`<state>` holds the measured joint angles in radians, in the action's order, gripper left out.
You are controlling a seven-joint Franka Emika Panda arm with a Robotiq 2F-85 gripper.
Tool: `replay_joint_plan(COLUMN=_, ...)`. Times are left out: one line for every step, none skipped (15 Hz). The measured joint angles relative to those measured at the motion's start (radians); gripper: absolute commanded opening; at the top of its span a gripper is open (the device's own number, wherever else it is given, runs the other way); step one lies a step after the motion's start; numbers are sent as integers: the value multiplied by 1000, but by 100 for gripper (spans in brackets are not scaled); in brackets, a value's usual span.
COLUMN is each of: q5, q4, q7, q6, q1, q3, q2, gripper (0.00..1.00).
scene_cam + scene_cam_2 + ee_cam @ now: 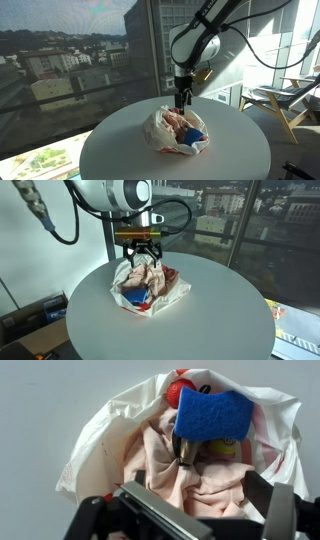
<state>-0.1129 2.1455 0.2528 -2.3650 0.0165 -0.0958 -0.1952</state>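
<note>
A white plastic bag (pixel 172 133) (pixel 150 288) (pixel 100 445) lies open on the round white table (pixel 230 150) (pixel 220 320). Inside it a pink cloth (pixel 200 475) is bunched up, with a blue sponge (pixel 212 412), a red ball (pixel 176 392) and a yellow item (pixel 224 448) at its near side. My gripper (pixel 182 100) (pixel 144 256) (pixel 190 500) hangs open just above the pink cloth, its fingers (pixel 272 500) apart with nothing between them. A small dark object (pixel 187 452) sits under the sponge's edge.
Tall windows (pixel 80 50) (pixel 250 220) stand right behind the table, with city buildings outside. A chair (pixel 275 100) is at the side. Dark boxes (pixel 30 315) lie on the floor beside the table.
</note>
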Motion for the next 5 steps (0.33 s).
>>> replay_joint_plan(q5=-1, q4=7, q7=-8, q6=-4, q1=0, q3=1, q2=3, gripper=100)
replay_joint_plan(q5=-1, q4=12, q7=-13, q6=-8, q1=0, q3=1, q2=4, gripper=100)
replay_joint_plan(q5=-1, q4=14, q7=-16, q6=-11, q1=0, q3=1, q2=5, gripper=100)
replay_joint_plan(q5=-1, q4=15, q7=-17, q6=-12, q1=0, q3=1, q2=6, gripper=100)
replay_joint_plan(q5=-1, q4=16, q7=-18, q6=-13, q1=0, q3=1, q2=7, gripper=100)
